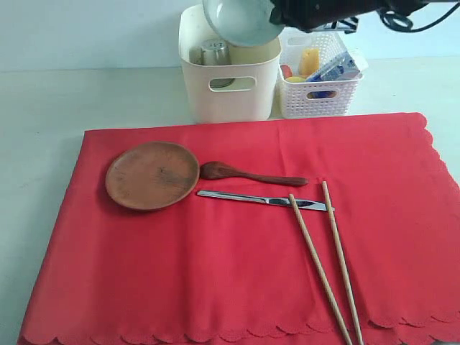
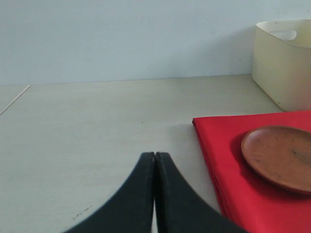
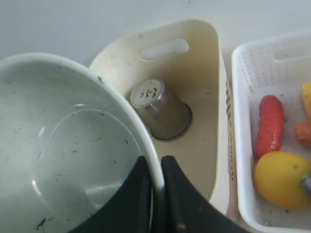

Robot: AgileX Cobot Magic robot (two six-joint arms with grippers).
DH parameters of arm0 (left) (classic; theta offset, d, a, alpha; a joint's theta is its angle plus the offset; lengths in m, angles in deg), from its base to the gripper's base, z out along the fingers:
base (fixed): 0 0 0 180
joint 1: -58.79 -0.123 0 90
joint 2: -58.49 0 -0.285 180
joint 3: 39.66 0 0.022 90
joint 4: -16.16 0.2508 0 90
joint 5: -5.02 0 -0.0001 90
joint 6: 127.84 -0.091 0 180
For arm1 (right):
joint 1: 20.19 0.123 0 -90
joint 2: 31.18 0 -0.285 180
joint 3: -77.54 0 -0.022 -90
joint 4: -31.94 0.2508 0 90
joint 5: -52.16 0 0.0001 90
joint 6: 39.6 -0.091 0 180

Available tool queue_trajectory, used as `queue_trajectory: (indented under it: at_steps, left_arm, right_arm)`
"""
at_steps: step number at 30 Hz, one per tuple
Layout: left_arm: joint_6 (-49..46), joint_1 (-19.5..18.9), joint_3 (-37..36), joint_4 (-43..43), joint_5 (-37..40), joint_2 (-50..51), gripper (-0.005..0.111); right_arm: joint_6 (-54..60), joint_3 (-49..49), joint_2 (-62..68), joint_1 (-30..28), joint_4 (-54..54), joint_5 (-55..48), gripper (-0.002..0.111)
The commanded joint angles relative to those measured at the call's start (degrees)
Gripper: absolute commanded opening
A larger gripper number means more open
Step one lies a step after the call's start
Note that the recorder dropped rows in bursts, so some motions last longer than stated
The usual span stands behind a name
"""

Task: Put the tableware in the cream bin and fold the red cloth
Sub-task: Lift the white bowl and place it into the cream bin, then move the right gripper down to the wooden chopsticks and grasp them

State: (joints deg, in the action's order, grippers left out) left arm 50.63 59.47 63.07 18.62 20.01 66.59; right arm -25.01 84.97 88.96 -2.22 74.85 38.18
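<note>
Pale bowl (image 1: 237, 21), cut off at the exterior view's top edge, is pinched at its rim by the closed right jaws above the cream bin (image 1: 230, 90).
In the bin a steel cup (image 3: 160, 109) sits base upward; plate (image 1: 152, 175), spoon (image 1: 251, 175), knife (image 1: 262, 199) and chopsticks (image 1: 320, 269) lie on the red cloth (image 1: 237, 287); left jaws are pressed together, empty.

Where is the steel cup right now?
The steel cup sits inside the cream bin, at the back of the exterior view, left of the white basket and below the bowl the right claw holds.
</note>
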Motion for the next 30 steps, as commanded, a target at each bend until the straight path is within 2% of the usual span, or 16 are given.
queue_trajectory:
  at_steps: [1, 9, 12, 24, 27, 30]
  left_arm:
    - [0.21, -0.08, 0.05, -0.32, -0.09, -0.32, 0.003]
    - [0.21, -0.08, 0.05, -0.32, -0.09, -0.32, 0.003]
    - [0.21, -0.08, 0.05, -0.32, -0.09, -0.32, 0.003]
    - [0.21, -0.08, 0.05, -0.32, -0.09, -0.32, 0.003]
    - [0.21, -0.08, 0.05, -0.32, -0.09, -0.32, 0.003]
    - [0.21, -0.08, 0.05, -0.32, -0.09, -0.32, 0.003]
  right_arm:
    - [0.34, 0.46, 3.32, -0.14, 1.91, 2.53, 0.000]
    - [0.34, 0.46, 4.36, -0.03, 2.05, 4.55, 0.000]
    - [0.34, 0.46, 4.36, -0.03, 2.05, 4.68, 0.004]
    - [0.34, 0.46, 4.02, -0.03, 1.94, 4.68, 0.051]
    - [0.86, 0.46, 2.63, -0.03, 1.40, 4.18, 0.058]
    - [0.86, 0.46, 0.22, -0.03, -1.37, 2.04, 0.059]
